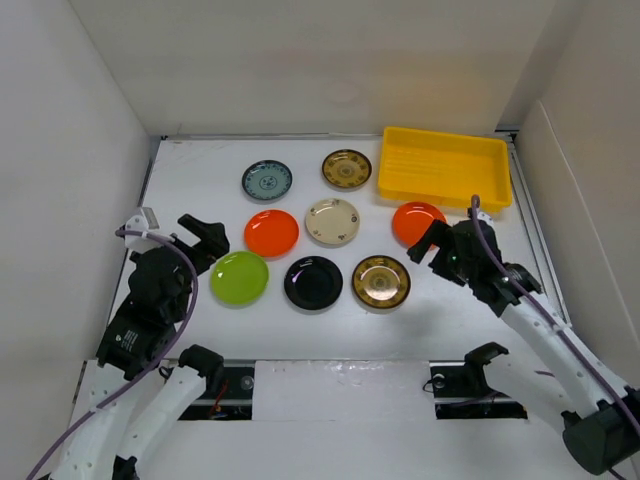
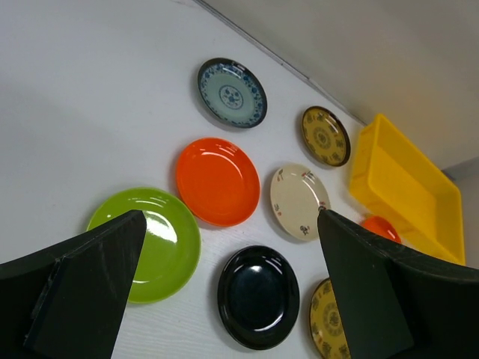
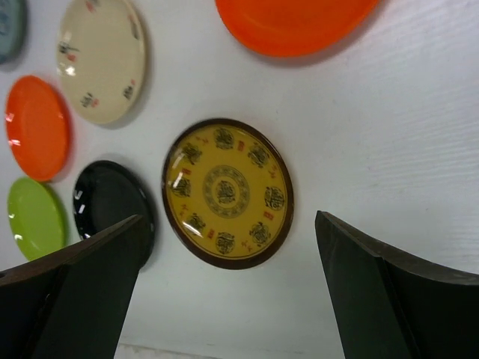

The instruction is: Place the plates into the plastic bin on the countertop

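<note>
Several small plates lie on the white countertop (image 1: pixel 200 190): teal patterned (image 1: pixel 267 180), gold-brown (image 1: pixel 347 168), orange (image 1: pixel 271 232), cream (image 1: pixel 332 221), a second orange (image 1: pixel 416 222), lime green (image 1: pixel 239 278), black (image 1: pixel 313 283) and a second gold-brown (image 1: pixel 381 281). The yellow plastic bin (image 1: pixel 445 168) stands empty at the back right. My left gripper (image 1: pixel 205 240) is open and empty, left of the lime plate (image 2: pixel 153 239). My right gripper (image 1: pixel 430 245) is open and empty, above the near gold-brown plate (image 3: pixel 228 193) and beside the right orange plate (image 3: pixel 296 22).
White walls enclose the countertop on the left, back and right. The bin's near rim (image 1: pixel 440 198) is close to the right orange plate. The front edge of the table runs just behind the arm bases (image 1: pixel 330 360).
</note>
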